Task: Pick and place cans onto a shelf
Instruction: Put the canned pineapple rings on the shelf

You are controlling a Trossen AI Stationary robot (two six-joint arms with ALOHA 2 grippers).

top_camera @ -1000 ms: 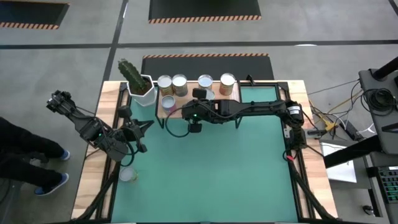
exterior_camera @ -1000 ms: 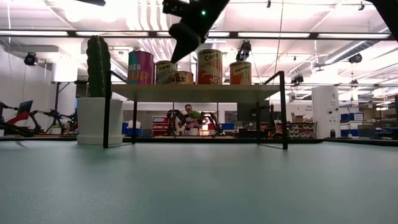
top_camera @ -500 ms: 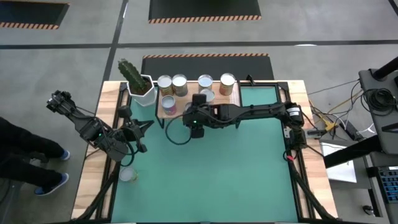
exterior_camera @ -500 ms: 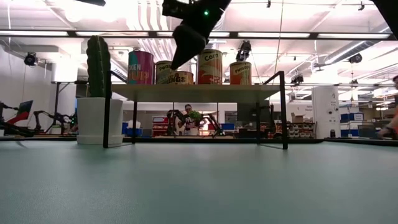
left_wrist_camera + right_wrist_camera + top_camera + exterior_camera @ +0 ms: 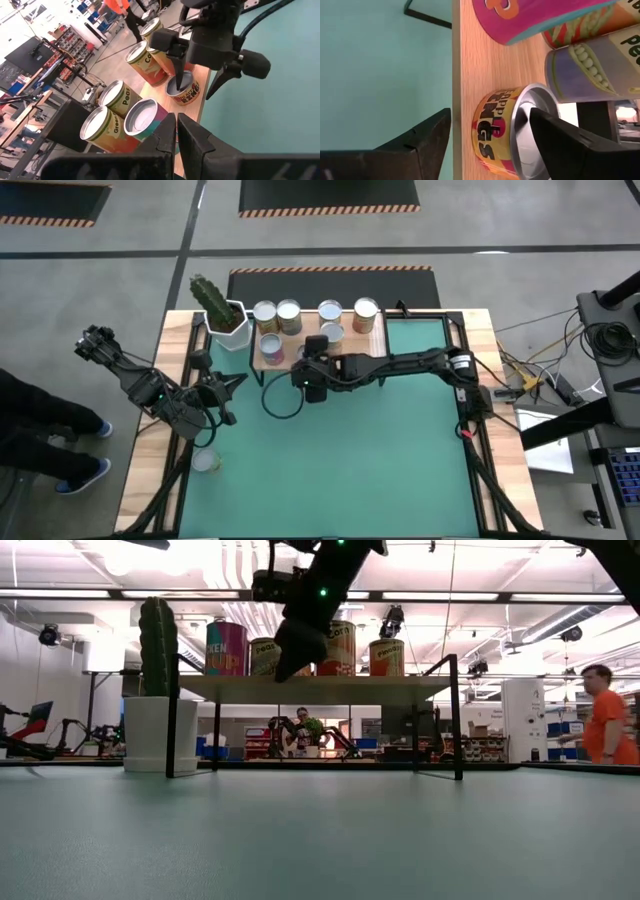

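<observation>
Several cans stand upright on the light-wood shelf (image 5: 285, 357) at the table's far side: a pink one (image 5: 270, 350), taller ones (image 5: 289, 312) behind it, and a short yellow-and-red can (image 5: 497, 130) near the shelf's front edge. My right gripper (image 5: 490, 112) is open and slants down at the short can (image 5: 182, 90). One finger stands over the can's silver top. The other stands off the shelf's near edge, above the green mat. My left gripper (image 5: 176, 135) is shut on nothing, up at the table's left (image 5: 228, 383). My right gripper comes at the short can slanting down from the table's right. One finger (image 5: 176, 70) shows against the can's silver top (image 5: 186, 80), the other (image 5: 220, 82) hangs in front of the shelf edge. I cannot tell whether either touches the can.
A cactus in a white pot (image 5: 222, 315) stands at the shelf's left end. A small pale round can (image 5: 205, 462) lies at the table's near left. Thin black shelf legs (image 5: 456, 715) stand at the right. A person in orange (image 5: 605, 728) walks in the room behind.
My right gripper has opened and has sunk toward the short can on the shelf, rolling slightly. The cans have stayed where they were.
</observation>
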